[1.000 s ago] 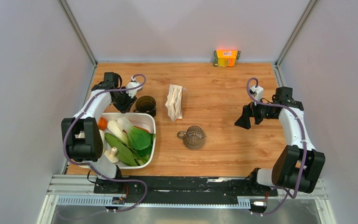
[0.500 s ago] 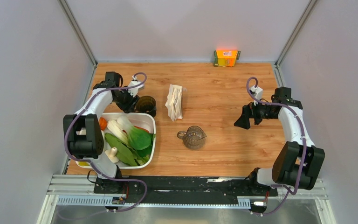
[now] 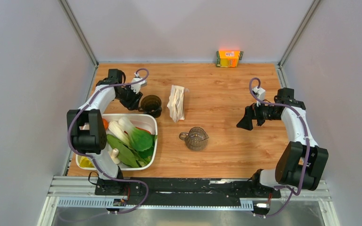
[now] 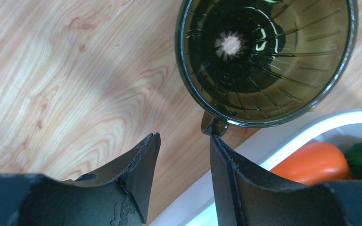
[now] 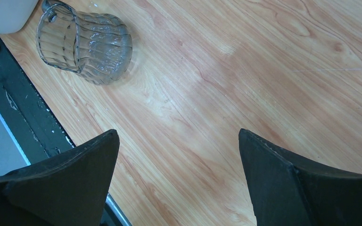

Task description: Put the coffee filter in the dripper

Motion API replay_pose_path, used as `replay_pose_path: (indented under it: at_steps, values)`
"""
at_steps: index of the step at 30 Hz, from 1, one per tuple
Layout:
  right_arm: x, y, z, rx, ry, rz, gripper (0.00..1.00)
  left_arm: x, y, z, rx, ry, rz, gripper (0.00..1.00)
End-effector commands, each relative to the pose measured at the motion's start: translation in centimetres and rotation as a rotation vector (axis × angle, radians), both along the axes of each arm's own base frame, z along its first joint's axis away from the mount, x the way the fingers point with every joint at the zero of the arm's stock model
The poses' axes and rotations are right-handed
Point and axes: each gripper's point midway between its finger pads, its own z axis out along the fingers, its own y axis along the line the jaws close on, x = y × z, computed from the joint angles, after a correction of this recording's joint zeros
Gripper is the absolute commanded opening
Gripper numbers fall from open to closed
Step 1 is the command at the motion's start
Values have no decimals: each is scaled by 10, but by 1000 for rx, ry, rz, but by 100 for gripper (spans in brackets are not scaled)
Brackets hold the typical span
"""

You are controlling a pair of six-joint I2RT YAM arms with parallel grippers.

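Hovering low over the table, the left hand is released, its two dark fingers standing apart with nothing between them, and its tips sit just short of the dripper. The small handle of the dripper lies right ahead of the right-side finger, not inside the gap, so the hand grasps nothing. The dripper stands upright on the table at the far left, touching or nearly touching the far rim of the white tub, where an orange vegetable shows. Its ribbed bowl is bare down to the hole at the bottom, so the coffee filter is not yet in it. No single loose filter can be made out in any view. The only paper seen is the clear-wrapped packet, lying just right of the dripper. The left hand's place by the handle suggests it means to steady or shift the dripper away from the tub, giving room to work. The right hand hangs wide open and empty over bare wood well to the right, with the glass jug off to one side of it, probably kept clear until a filter must be drawn from the packet.
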Motion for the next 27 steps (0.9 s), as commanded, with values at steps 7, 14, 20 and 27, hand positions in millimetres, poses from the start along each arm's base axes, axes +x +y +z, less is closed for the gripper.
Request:
replay_pose_path:
  at_steps: [7, 14, 20, 27]
  values:
    - [1, 2, 8, 16, -32, 24, 100, -12, -26, 16, -99, -26, -174, 57]
    - [-5, 2, 6, 4, -28, 33, 100, -16, -31, 12, -127, -14, -194, 60]
    - [-6, 3, 5, 14, -14, 33, 100, -5, -32, -2, -116, -27, -154, 58]
    - [-11, 4, 1, 18, 8, 36, 100, 4, -37, -13, -116, -25, -158, 50]
